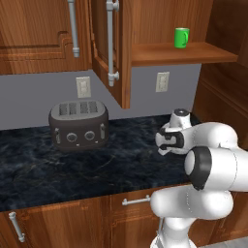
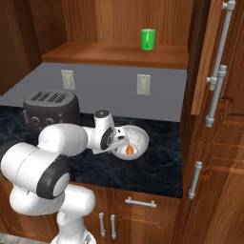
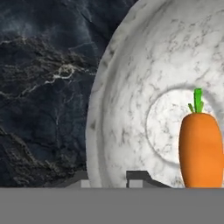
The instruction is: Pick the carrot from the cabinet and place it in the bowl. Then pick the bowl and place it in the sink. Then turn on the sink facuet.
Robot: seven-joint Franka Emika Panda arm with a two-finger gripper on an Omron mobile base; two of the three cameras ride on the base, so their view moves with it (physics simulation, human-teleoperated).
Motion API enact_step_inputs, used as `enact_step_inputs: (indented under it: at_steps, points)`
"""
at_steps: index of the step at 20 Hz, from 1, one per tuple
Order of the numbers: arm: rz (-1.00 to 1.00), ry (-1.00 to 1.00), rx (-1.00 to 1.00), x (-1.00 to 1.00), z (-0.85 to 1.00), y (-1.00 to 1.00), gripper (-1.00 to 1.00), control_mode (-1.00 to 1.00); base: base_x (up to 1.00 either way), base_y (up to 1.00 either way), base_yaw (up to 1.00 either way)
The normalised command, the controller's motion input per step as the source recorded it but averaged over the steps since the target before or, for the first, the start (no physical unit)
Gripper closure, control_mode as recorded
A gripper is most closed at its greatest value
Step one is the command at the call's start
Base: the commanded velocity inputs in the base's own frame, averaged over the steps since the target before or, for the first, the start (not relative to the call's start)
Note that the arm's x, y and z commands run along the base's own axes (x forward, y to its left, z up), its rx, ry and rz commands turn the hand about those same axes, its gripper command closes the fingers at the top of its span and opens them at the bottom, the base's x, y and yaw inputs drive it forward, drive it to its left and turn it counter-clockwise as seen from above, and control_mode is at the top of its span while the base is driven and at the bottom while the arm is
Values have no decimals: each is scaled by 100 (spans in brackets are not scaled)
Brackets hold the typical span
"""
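From behind the arm's left shoulder, the white robot body blocks most of the action: the toaster point(image 1: 78, 124) sits on the dark marbled counter point(image 1: 72, 164), two wall outlets point(image 1: 83, 86) dot the grey backsplash, and the cabinet point(image 1: 116, 48) door hangs open with its long silver handle. On the open shelf point(image 1: 184, 53) stands a green mug point(image 1: 181, 37), upright and alone. The bowl cannot be made out from this side; the arm's wrist covers that spot.

From the right side the picture is clearer. The bowl point(image 2: 138, 138) sits on the counter to the right of the toaster, well apart from it, and the hand reaches down over the bowl's near-left edge. An orange spot inside the bowl is the carrot point(image 2: 129, 150), lying in the bottom.

The camera on the hand gives the close look that neither wide view offers. The white, grey-veined bowl rim point(image 3: 94, 131) curves through the frame, with black counter beyond it. The carrot lies inside on the flat bottom, its little green top pointing toward the upper edge of that view. The gripper point(image 3: 111, 179) straddles the rim: one dark fingertip point(image 3: 138, 177) sits inside the bowl wall and the other just outside it, the two drawn close so they pinch the rim between them. The carrot itself lies free, beside the inner fingertip and not touching it.
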Motion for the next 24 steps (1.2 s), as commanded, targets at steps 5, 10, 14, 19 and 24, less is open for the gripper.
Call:
enact_step_inputs:
  at_steps: [5, 10, 14, 19, 24]
  points:
    - [0, 0, -7, -17, 57, 7, 100, -100, 0, 0, 0]
    - [8, 0, -7, -63, 99, 14, 100, -100, 0, 0, 0]
    - [19, 0, -9, -83, 95, 27, 100, -100, 0, 0, 0]
    - [28, 4, -8, -90, 82, 12, 100, -100, 0, 0, 0]
    - [36, 1, -9, -83, 68, 12, 100, -100, 0, 0, 0]
